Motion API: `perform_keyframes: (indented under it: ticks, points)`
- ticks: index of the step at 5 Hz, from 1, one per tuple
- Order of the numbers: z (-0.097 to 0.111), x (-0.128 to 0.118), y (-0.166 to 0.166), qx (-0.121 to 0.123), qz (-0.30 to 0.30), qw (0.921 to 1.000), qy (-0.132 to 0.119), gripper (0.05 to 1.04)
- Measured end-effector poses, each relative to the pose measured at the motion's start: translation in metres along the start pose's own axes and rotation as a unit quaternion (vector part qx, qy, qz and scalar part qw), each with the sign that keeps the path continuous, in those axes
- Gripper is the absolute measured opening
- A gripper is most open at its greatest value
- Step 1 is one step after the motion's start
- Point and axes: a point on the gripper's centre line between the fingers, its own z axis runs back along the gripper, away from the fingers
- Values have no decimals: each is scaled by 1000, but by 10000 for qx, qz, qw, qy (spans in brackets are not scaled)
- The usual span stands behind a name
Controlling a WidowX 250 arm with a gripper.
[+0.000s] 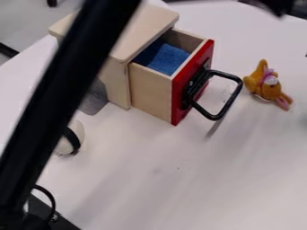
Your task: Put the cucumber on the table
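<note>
Red-fronted drawer stands open on a white table; cucumber's place cannot be told

Where the cucumber lies relative to the hand, I cannot tell. How far the hand is open, and what it holds or touches, I cannot tell either.

A pale wooden cabinet [146,29] stands on the white table [174,184], its drawer [150,92] pulled partly out. A blue cloth [169,58] lies inside the drawer, whose red front [207,51] bears a looped black handle [231,99]. To the right of the handle, near it but apart, lies an orange-brown plush toy [269,92] with something pink about its neck.

A broad black bar [57,103] slants across the left side of the camera view, from the top edge down to the lower left, hiding part of the cabinet. Just beside its right edge are a grey piece [93,104] near the cabinet's foot and, lower, a whitish object with a black band [72,138]. A thin black cable [53,202] curves at the lower left. A dark, blurred shape [274,5] crosses the top edge at the right; I cannot tell what it is.
</note>
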Motion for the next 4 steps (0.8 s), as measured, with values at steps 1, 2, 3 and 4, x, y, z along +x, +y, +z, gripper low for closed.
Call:
perform_keyframes:
  ticks: [1,2,3,4]
  points:
    - [10,-45,11,55,-82,10000,-15,479]
    - [10,-90,16,66,-247,9997,47,479]
    - [4,-127,12,-81,-377,9992,131,479]
    - [-7,-152,4,-195,-548,9977,345,479]
